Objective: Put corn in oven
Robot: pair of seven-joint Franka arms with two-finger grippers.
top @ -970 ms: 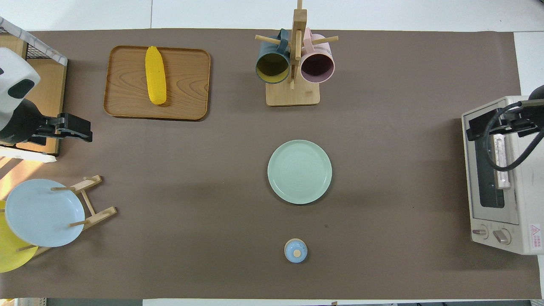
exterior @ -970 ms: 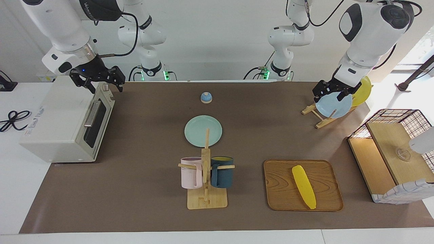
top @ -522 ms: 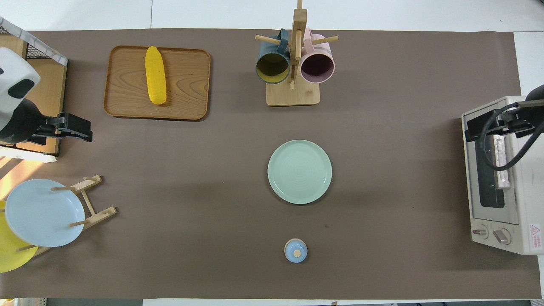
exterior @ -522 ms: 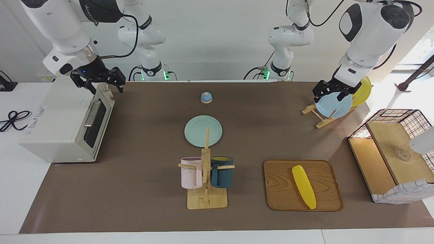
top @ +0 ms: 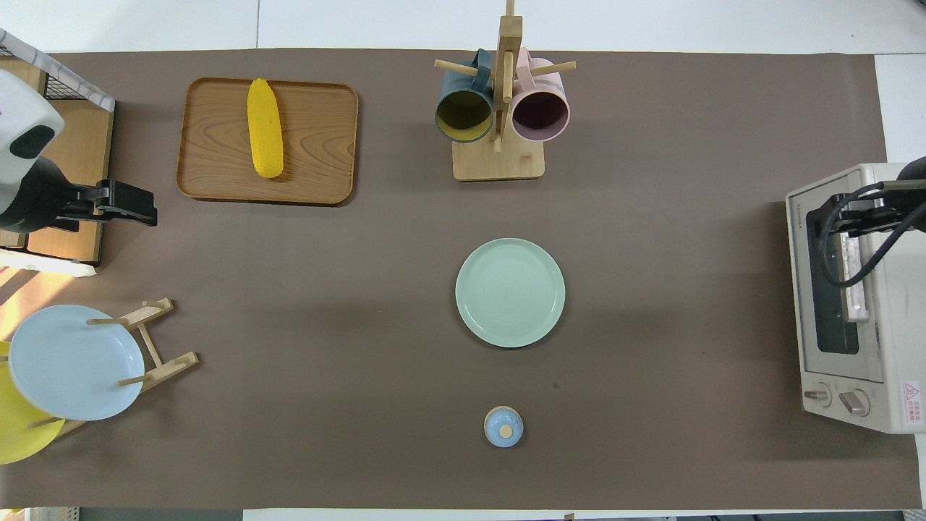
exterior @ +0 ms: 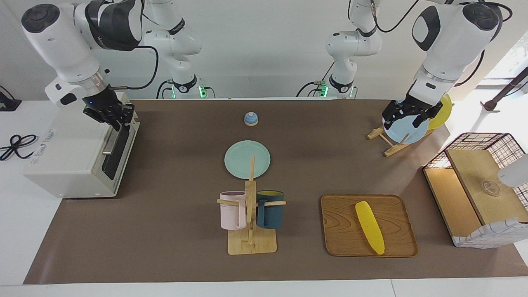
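Observation:
The corn [exterior: 370,227] lies on a wooden tray [exterior: 342,231] toward the left arm's end of the table; it also shows in the overhead view [top: 265,137]. The oven [exterior: 70,152] stands at the right arm's end with its dark glass door shut, and its top shows in the overhead view [top: 897,325]. My right gripper [exterior: 110,116] is closing and empty, just over the top edge of the oven door by the bar handle [exterior: 110,141]. My left gripper [exterior: 403,119] is open and empty, up in the air over the gap between the plate rack and the tray, well apart from the corn.
A plate rack [exterior: 390,142] holds a blue and a yellow plate. A wire-and-wood basket box [exterior: 478,185] stands at the left arm's end. A green plate [exterior: 247,159], a mug tree with two mugs [exterior: 251,214] and a small blue knob [exterior: 251,119] sit mid-table.
My right gripper has turned at the wrist and come down closer to the top of the oven door. My left gripper has hardly moved. The corn has stayed put.

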